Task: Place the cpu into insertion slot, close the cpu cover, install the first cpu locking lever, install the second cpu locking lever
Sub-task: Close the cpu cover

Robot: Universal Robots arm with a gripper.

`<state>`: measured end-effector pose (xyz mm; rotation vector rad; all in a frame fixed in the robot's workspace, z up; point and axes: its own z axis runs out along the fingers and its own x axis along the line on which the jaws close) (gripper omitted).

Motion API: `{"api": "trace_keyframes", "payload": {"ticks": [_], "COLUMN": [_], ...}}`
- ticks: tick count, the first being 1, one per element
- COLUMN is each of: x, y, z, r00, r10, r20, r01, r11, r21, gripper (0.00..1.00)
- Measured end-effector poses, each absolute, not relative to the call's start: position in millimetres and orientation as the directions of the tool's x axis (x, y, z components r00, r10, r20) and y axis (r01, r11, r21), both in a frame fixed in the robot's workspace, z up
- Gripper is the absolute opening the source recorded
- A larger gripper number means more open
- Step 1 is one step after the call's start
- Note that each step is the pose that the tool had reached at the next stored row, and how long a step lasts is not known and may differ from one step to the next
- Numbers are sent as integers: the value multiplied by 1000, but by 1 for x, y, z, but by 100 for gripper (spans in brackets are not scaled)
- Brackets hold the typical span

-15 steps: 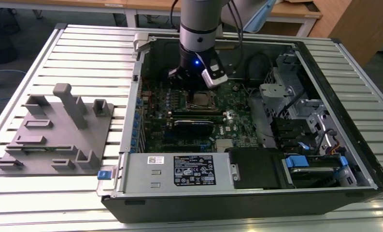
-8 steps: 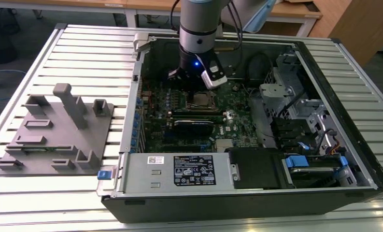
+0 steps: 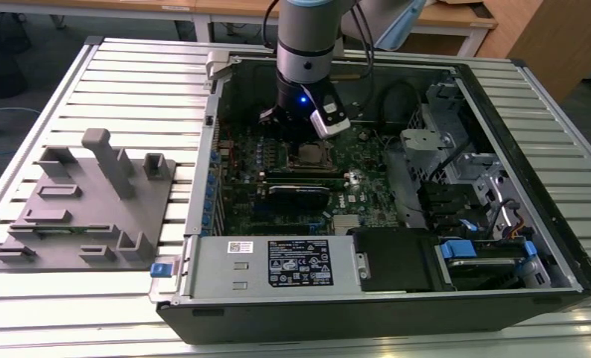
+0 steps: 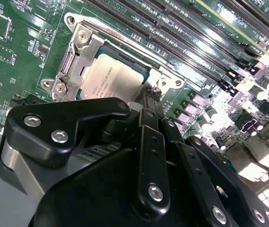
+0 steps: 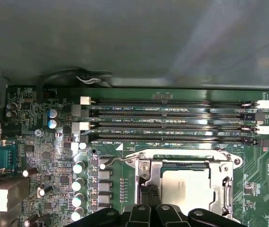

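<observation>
- Computer case (image 3: 375, 317) lies on its side on the slatted worktop (image 3: 77, 306), open face up. This probably lets the arm (image 3: 305, 45) come straight down onto the board.
- Grey fixture block (image 3: 86, 201) sits on the worktop at the exterior view's left, well apart from the work.
- The cpu (image 5: 186, 187) lies flat in the insertion slot (image 5: 184, 166), dull silver top up, beside the long memory slots (image 5: 172, 123).
- The cpu cover (image 5: 148, 179) lies down over the chip. Its frame rings the silver top, which shows through the window, so the chip looks trapped in place rather than loose.
- The jaws are low over the socket at the cover's near edge, with the fingertips (image 5: 145, 201) drawn together and nothing seen between them. My reading is that a closed tip like this suits pushing or hooking, not carrying.
- I cannot tell whether the tips touch the cover or hang just above it.
- A thin wire locking lever (image 5: 118, 161) runs along one side of the socket, with its free end sticking out past the corner. I cannot tell whether it is hooked down.
- By the look of it, chip seating and cover closing are done and the lever work is in hand.
</observation>
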<state>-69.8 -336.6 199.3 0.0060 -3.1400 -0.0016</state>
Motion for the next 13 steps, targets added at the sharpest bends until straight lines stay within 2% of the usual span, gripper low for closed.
{"api": "trace_keyframes", "payload": {"ticks": [13], "x": [-70], "y": [-337], "z": [201], "r00": [-1000], "r10": [-4], "r20": [1], "r01": [-4], "r11": [1000], "r21": [1], "gripper": [11]}}
